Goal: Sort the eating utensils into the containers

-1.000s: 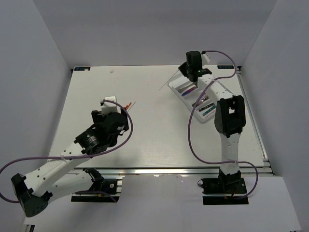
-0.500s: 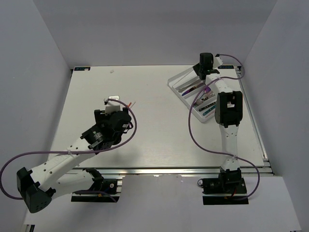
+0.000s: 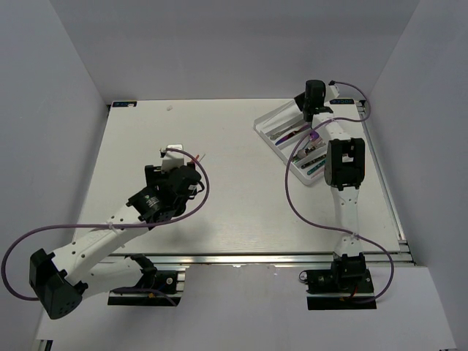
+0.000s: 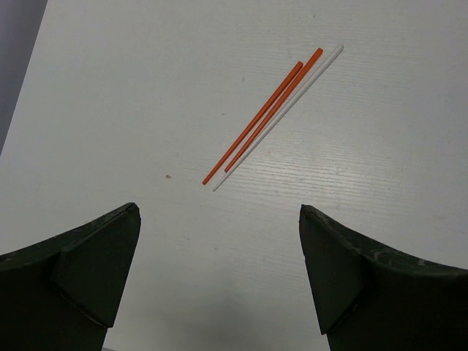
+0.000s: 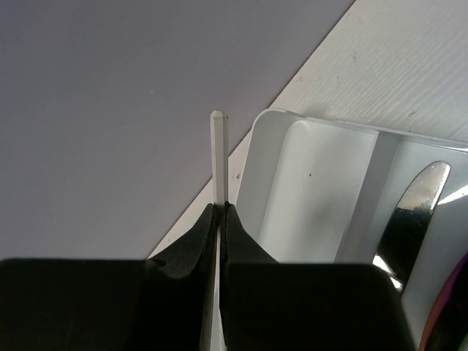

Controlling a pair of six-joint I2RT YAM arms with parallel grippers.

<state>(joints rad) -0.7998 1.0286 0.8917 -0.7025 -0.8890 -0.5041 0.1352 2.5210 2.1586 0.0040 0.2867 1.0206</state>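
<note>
Cutlery (image 3: 287, 132) in the white tray (image 3: 272, 121) is partly masked by the right arm (image 3: 344, 172) in the top view. From the wrist only a silver blade (image 5: 409, 212) and a cut-off purple edge are made out. The right gripper (image 5: 220, 210) is clamped on a thin white stick (image 5: 218, 146) by the tray's end corner, the stick's lower length hidden between the fingers. The left gripper (image 4: 219, 212) is spread wide with nothing held, over the table (image 4: 110, 88). Ahead of it, two orange sticks (image 4: 253, 123) and a second white stick (image 4: 278, 118) are laid side by side.
</note>
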